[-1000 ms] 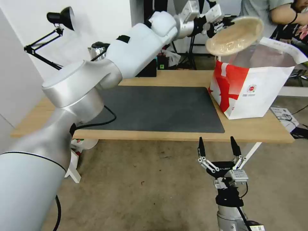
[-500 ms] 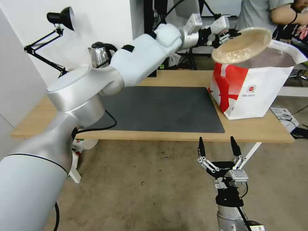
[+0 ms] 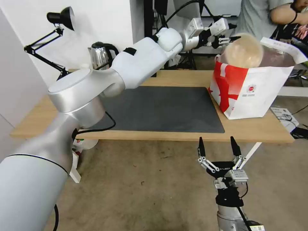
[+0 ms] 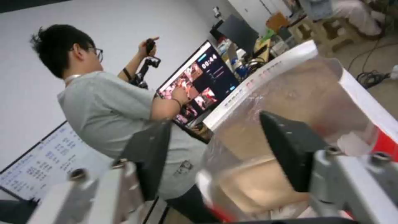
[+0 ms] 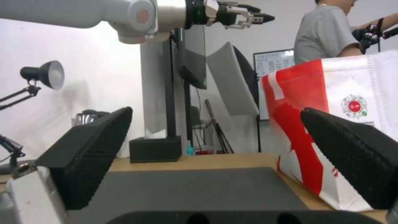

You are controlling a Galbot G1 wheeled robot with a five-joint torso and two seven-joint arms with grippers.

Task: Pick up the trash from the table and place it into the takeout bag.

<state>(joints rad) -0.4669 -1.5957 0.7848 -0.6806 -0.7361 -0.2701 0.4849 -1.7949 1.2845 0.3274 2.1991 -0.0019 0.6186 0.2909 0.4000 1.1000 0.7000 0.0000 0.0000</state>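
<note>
The left gripper (image 3: 231,36) hangs spread and empty over the takeout bag (image 3: 253,91) at the table's (image 3: 179,134) 2 o'clock, the round beige lidded takeout bowl (image 3: 243,51) dropping in, seemingly light, stiff, smooth, best pinched by its rim, while the right gripper (image 3: 218,148) idles, parted, at 5 o'clock

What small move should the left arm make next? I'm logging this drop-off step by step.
Probably lift the left gripper straight up and back from the takeout bag: its fingers look open, and the beige bowl sits blurred in the bag's mouth, apparently released. The right gripper waits open in front of the table.

One bowl (image 3: 243,51), one bag (image 3: 256,93)
</note>
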